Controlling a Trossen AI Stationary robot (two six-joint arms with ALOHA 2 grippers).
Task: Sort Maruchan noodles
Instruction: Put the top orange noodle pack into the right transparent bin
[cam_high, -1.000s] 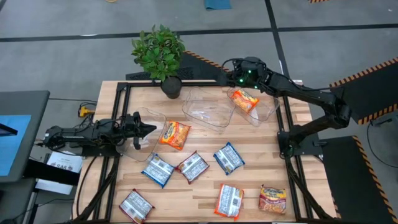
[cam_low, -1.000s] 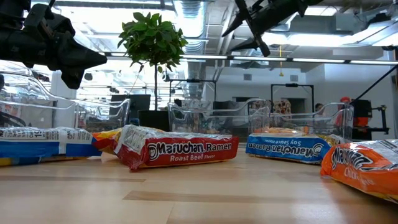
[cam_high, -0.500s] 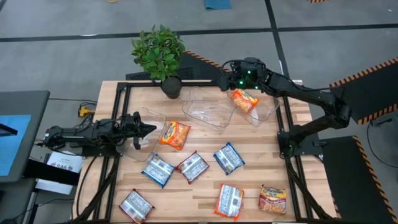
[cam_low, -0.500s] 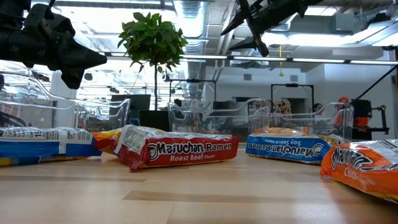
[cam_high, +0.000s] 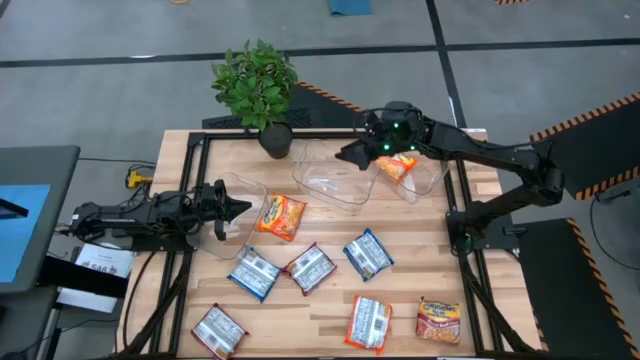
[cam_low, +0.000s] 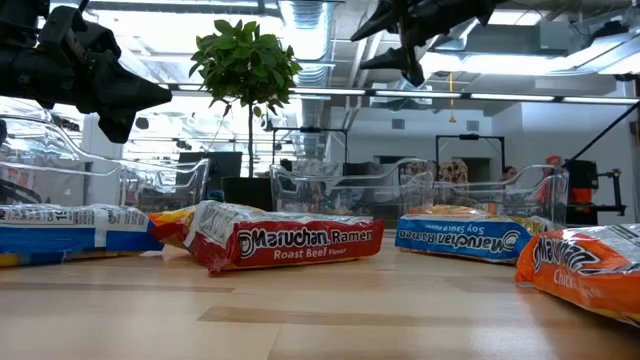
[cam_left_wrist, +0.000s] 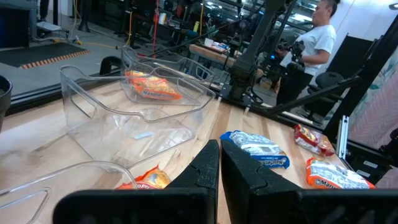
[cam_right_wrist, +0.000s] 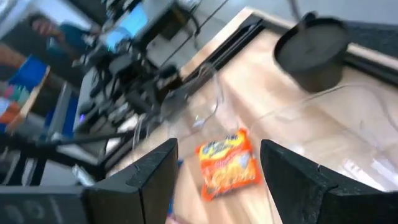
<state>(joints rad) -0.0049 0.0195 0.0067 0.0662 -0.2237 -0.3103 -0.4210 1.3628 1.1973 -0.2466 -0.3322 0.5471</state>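
Several Maruchan packets lie flat on the wooden table: an orange one (cam_high: 281, 216), blue-and-white ones (cam_high: 254, 274) (cam_high: 367, 253), red-and-white ones (cam_high: 309, 267) (cam_high: 218, 330) and two more near the front edge (cam_high: 369, 322) (cam_high: 439, 320). Another orange packet (cam_high: 397, 166) lies in the right clear bin (cam_high: 428, 176). My right gripper (cam_high: 352, 153) hovers open above the middle bin (cam_high: 335, 180), pointing toward the table's left. My left gripper (cam_high: 240, 208) waits shut over the left bin (cam_high: 232, 186), empty.
A potted plant (cam_high: 257, 85) stands at the far edge, behind the bins. A black frame (cam_high: 190, 150) runs around the table. In the left wrist view a person (cam_left_wrist: 314, 43) stands beyond the table. Bare wood shows between the packets at the front.
My right gripper has swung toward the front of the table and now hangs over the middle bin, turned to point left. The orange packet in the right bin has stayed where it was.
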